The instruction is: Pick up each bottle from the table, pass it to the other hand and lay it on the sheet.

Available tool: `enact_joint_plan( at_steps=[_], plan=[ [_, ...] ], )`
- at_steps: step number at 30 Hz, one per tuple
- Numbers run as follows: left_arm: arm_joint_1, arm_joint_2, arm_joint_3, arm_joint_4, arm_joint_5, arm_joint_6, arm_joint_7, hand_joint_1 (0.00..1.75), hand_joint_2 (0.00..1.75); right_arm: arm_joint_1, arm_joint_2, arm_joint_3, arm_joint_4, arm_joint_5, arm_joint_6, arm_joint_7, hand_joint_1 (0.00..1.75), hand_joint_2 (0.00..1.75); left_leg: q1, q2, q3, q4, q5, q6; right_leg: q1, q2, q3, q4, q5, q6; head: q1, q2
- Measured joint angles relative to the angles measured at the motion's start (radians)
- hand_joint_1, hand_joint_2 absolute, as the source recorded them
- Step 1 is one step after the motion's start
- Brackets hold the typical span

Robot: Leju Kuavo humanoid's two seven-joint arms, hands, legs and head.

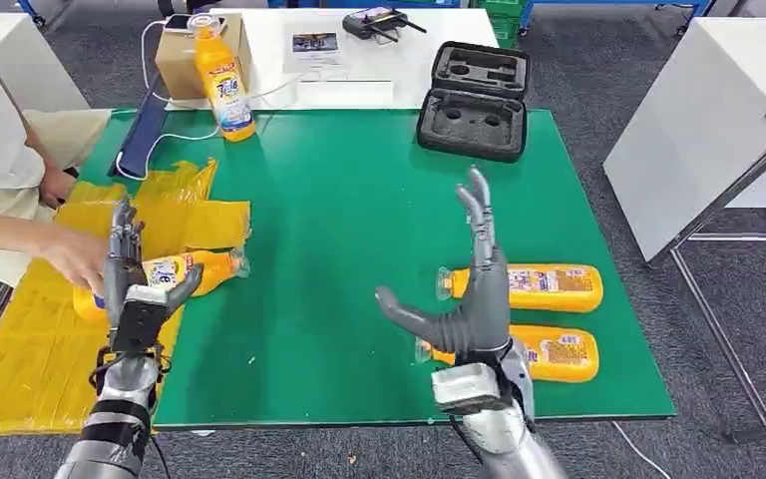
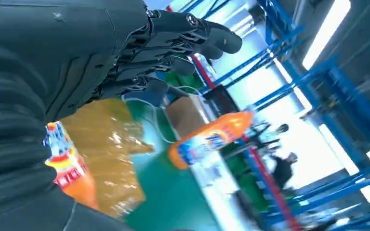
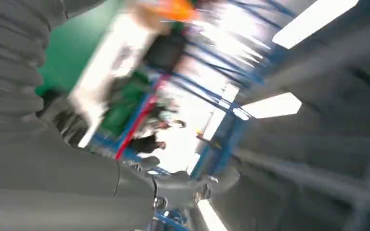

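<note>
The left hand (image 1: 135, 289) hangs over the yellow sheet (image 1: 30, 349) with fingers spread and nothing held, right by a lying bottle (image 1: 185, 271) at the sheet's edge that a person's hand (image 1: 75, 261) is touching, so a move there could likely bump that hand or roll the bottle off onto the green mat (image 1: 339, 259). The right hand (image 1: 469, 299) is raised, fingers released and empty, in front of two bottles (image 1: 534, 317) lying side by side; reaching for one may nudge the other toward the mat's edge. An open black case (image 1: 474, 100) has empty moulded pockets, and a fourth bottle (image 1: 224, 85) stands upright by a cardboard box (image 1: 182, 62).
</note>
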Motion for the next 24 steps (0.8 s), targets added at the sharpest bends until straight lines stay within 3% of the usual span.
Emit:
enact_joint_plan(
  at_steps=[3,8,13,24],
  plan=[
    [0.077,-0.021,-0.022,-0.116,0.067,-0.066,0.000,0.00,1.75,-0.024,-0.046,0.000,0.101,0.165,0.029,0.084,0.00,1.75,0.000,-0.001,0.000,0.000,0.001,0.001,0.000,-0.001,0.000,0.000,0.000,0.000,0.000,0.000],
    [0.146,-0.043,-0.040,-0.226,0.085,-0.103,0.000,0.00,1.75,-0.035,-0.095,-0.002,0.200,0.217,0.038,0.104,0.00,1.75,0.000,-0.002,-0.001,0.000,0.001,0.001,-0.001,-0.002,0.000,0.000,0.000,0.000,0.000,0.000],
    [0.192,-0.083,-0.053,-0.287,0.138,-0.240,0.003,0.00,1.75,-0.026,-0.175,-0.005,0.265,0.367,0.124,0.179,0.00,1.75,-0.001,-0.003,-0.002,0.000,0.001,0.001,-0.001,-0.002,0.000,-0.001,0.000,0.000,0.000,0.000],
    [0.240,-0.114,-0.132,-0.357,0.247,-0.417,0.040,0.00,1.75,0.032,-0.366,-0.045,0.324,0.458,0.255,0.226,0.00,1.75,-0.001,-0.002,-0.002,0.000,0.000,0.002,-0.001,-0.002,0.000,-0.001,0.000,0.001,0.000,0.000]
  ],
)
